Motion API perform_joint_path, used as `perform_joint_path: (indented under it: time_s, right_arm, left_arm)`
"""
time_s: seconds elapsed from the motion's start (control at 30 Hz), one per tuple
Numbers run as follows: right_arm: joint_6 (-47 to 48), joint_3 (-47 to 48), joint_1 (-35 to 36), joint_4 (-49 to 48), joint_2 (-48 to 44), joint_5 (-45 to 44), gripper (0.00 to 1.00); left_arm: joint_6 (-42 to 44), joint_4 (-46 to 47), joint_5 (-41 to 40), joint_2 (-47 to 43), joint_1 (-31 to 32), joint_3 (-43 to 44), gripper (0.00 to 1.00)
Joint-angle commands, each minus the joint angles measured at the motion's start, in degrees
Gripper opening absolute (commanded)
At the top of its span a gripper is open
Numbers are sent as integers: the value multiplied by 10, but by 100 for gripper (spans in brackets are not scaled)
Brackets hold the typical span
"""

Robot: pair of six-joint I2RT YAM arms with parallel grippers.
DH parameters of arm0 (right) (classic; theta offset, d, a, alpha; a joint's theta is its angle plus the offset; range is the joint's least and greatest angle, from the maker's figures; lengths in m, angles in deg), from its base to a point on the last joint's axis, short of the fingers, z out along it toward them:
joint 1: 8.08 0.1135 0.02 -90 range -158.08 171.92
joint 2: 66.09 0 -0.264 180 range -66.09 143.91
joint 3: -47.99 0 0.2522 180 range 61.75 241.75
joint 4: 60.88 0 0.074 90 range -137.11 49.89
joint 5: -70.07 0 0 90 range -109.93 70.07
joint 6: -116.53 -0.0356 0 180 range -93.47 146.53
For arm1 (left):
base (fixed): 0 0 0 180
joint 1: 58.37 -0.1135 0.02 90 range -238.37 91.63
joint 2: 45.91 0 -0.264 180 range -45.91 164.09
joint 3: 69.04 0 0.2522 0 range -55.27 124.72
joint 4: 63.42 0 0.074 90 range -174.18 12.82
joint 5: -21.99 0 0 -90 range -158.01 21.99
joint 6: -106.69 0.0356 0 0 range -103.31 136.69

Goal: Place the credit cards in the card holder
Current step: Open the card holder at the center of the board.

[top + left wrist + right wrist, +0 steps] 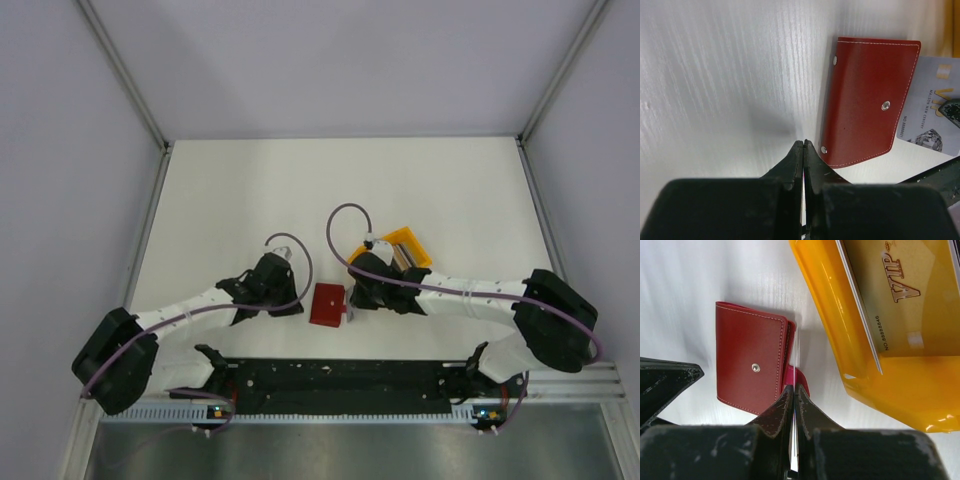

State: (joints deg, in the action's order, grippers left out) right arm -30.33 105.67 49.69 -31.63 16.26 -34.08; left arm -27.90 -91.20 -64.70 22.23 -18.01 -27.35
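Observation:
The dark red card holder (327, 303) lies flat between my two grippers, its snap stud facing up. My right gripper (794, 387) is shut on a thin card (798, 352) seen edge-on, with the card's far end at the holder's (750, 357) open right side. In the left wrist view this grey-blue card (932, 107) sticks out from the holder's (867, 112) right side. My left gripper (803, 142) is shut and empty, its tips just off the holder's near left corner. In the top view my left gripper (292, 308) is left of the holder and my right gripper (352, 300) is right of it.
A yellow plastic bin (403, 246) stands just behind my right gripper; in the right wrist view the bin (840, 315) holds more cards, one gold-toned with VIP lettering (900, 285). White table with walls at the left, right and back.

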Motion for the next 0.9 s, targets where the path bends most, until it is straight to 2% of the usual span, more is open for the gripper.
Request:
perform_joint_path:
  time_s: [0.0, 0.53, 0.87]
  right_arm:
    - [-7, -3, -8, -26, -3, 14, 0]
    - [16, 8, -10, -68, 8, 54, 0]
    - [58, 12, -9, -124, -33, 106, 0]
  left_arm:
    - [9, 42, 17, 12, -1, -3, 0]
    - [14, 76, 52, 57, 0, -11, 0]
    - [22, 66, 33, 57, -1, -2, 0]
